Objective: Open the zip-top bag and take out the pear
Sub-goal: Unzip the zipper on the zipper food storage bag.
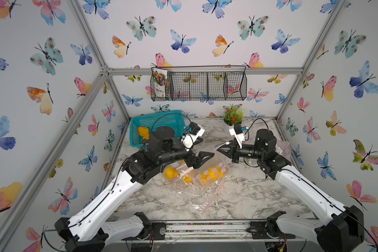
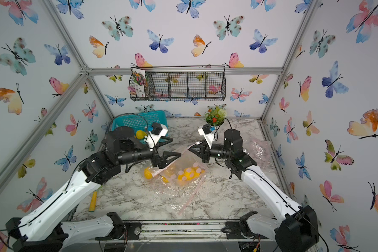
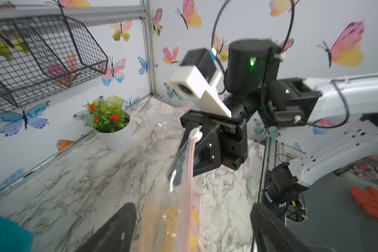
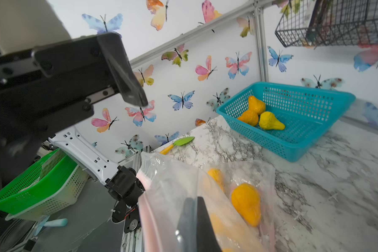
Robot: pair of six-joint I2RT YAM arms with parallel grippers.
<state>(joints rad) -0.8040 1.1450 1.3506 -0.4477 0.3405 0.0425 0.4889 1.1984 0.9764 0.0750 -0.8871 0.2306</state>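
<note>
The clear zip-top bag (image 1: pixel 205 177) (image 2: pixel 183 181) with a pink zip strip lies mid-table, one corner lifted. My right gripper (image 1: pixel 219 149) (image 3: pixel 184 174) (image 4: pixel 193 203) is shut on that raised edge, just below the white slider (image 3: pixel 195 134). Yellow pears (image 1: pixel 212 173) (image 4: pixel 247 205) show through the film. Another pear (image 1: pixel 170 173) lies at the bag's left end; I cannot tell whether it is inside. My left gripper (image 1: pixel 202 160) (image 3: pixel 192 218) hovers open over that end, with the bag (image 3: pixel 172 218) hanging between its wide jaws, untouched.
A teal basket (image 1: pixel 162 122) (image 4: pixel 303 139) holding pears stands at the back left. A flower pot (image 1: pixel 232 117) stands at the back, a wire rack (image 1: pixel 199 86) hangs on the wall. A crumpled clear bag (image 1: pixel 282 148) lies right. A trowel (image 2: pixel 93 201) lies front left.
</note>
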